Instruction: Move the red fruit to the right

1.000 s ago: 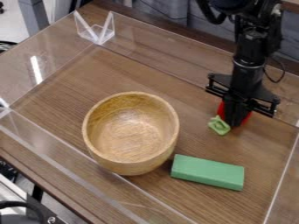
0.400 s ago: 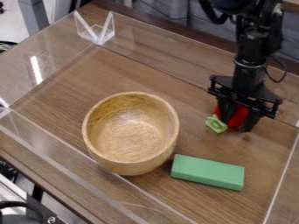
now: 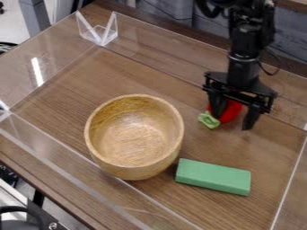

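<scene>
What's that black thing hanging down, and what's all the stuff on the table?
It's a robot arm. At its end is a gripper, a kind of hand with two fingers for picking things up. One camera looks down at the wooden table from above.

On the table are a big round wooden bowl, a green block and, near the back, a clear plastic thing. The red toy fruit with a green top is between the fingers, and it moves along with them, so it seems to be gripped.
</scene>
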Action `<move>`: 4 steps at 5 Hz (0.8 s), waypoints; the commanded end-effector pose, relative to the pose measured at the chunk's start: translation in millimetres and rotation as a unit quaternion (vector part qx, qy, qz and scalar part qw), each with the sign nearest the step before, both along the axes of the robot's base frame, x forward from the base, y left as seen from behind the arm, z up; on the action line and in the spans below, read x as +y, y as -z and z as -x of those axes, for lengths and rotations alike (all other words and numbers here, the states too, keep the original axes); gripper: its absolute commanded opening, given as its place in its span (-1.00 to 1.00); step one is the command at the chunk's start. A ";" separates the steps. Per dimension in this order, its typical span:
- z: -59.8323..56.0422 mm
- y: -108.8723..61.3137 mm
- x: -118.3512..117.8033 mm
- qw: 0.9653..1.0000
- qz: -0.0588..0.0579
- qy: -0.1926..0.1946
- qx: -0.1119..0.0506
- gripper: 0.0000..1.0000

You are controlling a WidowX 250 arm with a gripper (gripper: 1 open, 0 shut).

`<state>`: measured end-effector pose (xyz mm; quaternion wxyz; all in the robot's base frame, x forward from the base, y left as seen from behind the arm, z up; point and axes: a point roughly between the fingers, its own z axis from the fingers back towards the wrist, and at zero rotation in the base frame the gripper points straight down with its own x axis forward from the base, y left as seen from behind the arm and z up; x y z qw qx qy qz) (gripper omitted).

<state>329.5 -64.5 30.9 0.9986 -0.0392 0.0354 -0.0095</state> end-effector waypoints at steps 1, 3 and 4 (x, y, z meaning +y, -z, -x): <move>-5.8 -24.6 7.5 1.000 0.007 -0.009 -0.027 1.00; -5.6 -37.3 13.7 1.000 0.012 -0.014 -0.025 1.00; -7.0 -42.4 15.9 1.000 0.012 -0.017 -0.024 1.00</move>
